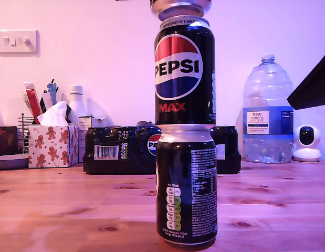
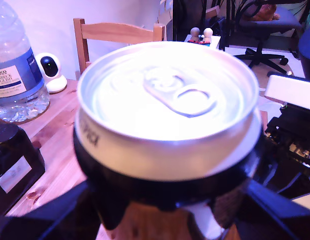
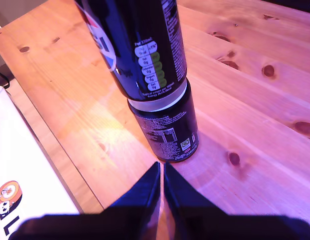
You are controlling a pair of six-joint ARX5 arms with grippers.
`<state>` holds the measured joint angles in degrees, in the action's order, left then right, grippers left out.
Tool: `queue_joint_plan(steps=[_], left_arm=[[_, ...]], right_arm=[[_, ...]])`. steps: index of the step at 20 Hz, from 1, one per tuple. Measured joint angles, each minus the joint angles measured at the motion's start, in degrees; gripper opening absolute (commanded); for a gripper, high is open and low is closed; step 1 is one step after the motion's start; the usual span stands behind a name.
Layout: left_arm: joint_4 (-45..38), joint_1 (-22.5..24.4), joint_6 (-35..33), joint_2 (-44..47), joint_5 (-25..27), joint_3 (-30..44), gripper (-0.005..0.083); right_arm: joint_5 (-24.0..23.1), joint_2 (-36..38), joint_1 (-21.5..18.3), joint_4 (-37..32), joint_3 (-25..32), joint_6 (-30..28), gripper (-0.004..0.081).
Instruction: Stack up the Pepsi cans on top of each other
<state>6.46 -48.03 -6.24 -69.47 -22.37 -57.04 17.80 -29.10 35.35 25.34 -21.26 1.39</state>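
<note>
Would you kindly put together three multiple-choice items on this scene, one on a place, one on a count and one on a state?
1. Where does the water bottle stand in the exterior view?
A. On the multipack.
B. Behind the stacked cans, toward that view's right.
C. Beside the tissue box.

2. How many Pepsi cans show in the exterior view's stack, counting the one cut off at the top edge?
A. One.
B. Five.
C. Three.

3. How is my second end effector?
A. Shut, holding nothing.
B. Wide open.
C. Clamped on the bottom can.

Answers: B, the bottle stands at the back on the exterior view's right; C, two full cans plus a silver base above them; A, its fingers meet with nothing between them, short of the cans.
</note>
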Motion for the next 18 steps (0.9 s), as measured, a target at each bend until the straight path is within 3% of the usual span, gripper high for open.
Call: queue_joint_plan(steps=[18], left_arm=[[-2.8,-0.3,-0.4,0.0,0.4,0.5,0.0474]], right_arm=[[0.0,0.0,0.0,0.0,0.0,0.0,-0.0013]])
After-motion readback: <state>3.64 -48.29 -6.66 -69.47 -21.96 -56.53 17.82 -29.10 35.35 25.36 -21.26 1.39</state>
